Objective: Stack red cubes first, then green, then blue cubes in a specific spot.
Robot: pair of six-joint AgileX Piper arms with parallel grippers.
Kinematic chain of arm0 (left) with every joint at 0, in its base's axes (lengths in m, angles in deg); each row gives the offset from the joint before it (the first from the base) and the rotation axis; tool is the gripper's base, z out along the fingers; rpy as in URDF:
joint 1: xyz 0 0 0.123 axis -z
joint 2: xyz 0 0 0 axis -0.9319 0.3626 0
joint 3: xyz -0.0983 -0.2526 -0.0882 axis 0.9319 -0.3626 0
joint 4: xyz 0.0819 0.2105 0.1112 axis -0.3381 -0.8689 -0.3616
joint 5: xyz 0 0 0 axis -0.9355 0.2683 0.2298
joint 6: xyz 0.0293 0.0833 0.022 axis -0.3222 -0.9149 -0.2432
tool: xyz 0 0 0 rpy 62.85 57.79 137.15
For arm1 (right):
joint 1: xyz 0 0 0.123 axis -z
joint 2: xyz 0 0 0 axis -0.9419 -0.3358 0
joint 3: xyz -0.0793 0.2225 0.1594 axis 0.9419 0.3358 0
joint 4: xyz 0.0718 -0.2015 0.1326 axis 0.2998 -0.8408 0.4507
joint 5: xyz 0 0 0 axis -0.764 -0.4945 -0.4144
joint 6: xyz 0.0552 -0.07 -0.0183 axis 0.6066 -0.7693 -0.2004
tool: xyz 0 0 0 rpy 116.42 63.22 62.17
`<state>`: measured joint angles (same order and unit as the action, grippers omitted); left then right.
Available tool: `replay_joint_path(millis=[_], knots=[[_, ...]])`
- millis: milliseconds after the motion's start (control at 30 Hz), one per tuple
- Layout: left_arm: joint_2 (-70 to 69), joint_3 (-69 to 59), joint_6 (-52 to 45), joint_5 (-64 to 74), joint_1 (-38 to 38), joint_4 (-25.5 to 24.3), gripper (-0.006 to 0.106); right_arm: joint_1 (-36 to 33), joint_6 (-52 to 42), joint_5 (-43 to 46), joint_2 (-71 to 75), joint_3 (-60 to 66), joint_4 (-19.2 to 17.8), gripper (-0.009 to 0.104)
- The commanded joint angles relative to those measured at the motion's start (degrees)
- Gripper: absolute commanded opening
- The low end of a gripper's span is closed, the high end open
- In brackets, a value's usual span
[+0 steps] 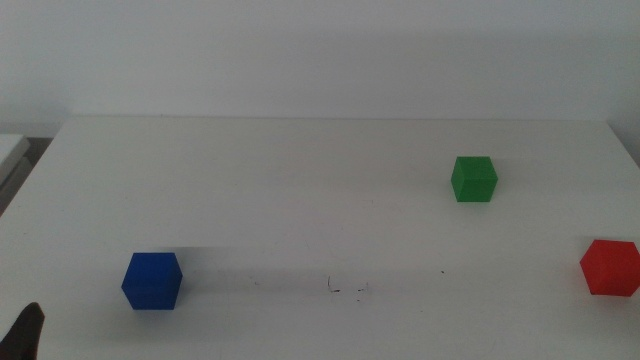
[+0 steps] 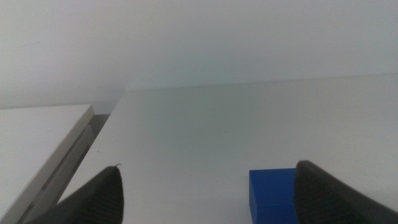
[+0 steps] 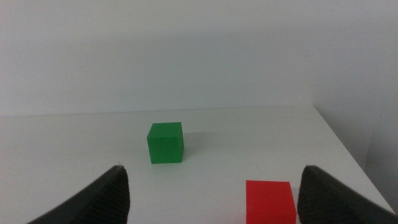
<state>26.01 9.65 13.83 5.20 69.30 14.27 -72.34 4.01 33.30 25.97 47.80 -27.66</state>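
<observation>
Cubes lie scattered and unstacked on the white table [image 1: 300, 170], each one well apart from the others. We see the blue cube [image 1: 152, 280] near the table's front left, the green cube [image 1: 474, 179] farther back on the right, and the red cube [image 1: 611, 267] at the right edge of the middle view, nearer the front than the green one. Between the blue and red cubes, on the bare front middle of the table, sits the marked spot [image 1: 347, 289] — a few faint dark scribbles, with nothing on it.

Our left hand [image 2: 208, 193] waits well above the table at the front left; only a dark tip of it shows at the bottom corner of the middle view. Its jaws stand wide apart and hold nothing, and its wrist view shows the blue cube just ahead, close to one jaw.

Our right hand [image 3: 214, 193] is out of the middle view. Its jaws are likewise spread wide and empty — the red cube lies just ahead of it, close to one jaw, and the green cube sits farther off, upright on the table.
</observation>
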Motion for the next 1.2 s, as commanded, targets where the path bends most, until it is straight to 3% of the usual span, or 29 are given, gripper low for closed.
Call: replay_joint_path(millis=[0,133,300,567,733,967,1167], knots=[[-0.2,0.0,0.3,-0.8,0.0,0.0,0.094,0.3,-0.3,0.4,0.3,0.2,-0.5,0.081],[-0.2,0.0,0.3,-0.8,0.0,0.0,0.094,0.3,9.4,0.4,0.3,0.2,0.0,0.081],[-0.2,0.0,0.3,-0.8,0.0,0.0,0.094,0.3,10.8,-5.7,-9.9,-11.5,0.0,0.081],[-0.2,0.0,0.3,-0.8,0.0,0.0,0.094,0.3,10.4,-46.9,-33.3,-47.6,-0.5,0.081],[-0.2,0.0,0.3,-0.8,0.0,0.0,0.094,0.3,9.4,-51.3,-41.1,-59.5,-0.9,0.081],[-0.2,0.0,0.2,-0.8,0.0,0.0,0.094,0.3,13.2,-54.2,-41.4,-60.1,0.4,0.081],[-0.2,0.0,0.2,-0.8,0.0,0.0,0.094,0.3,7.1,-60.9,-44.0,-60.9,0.4,0.081]])
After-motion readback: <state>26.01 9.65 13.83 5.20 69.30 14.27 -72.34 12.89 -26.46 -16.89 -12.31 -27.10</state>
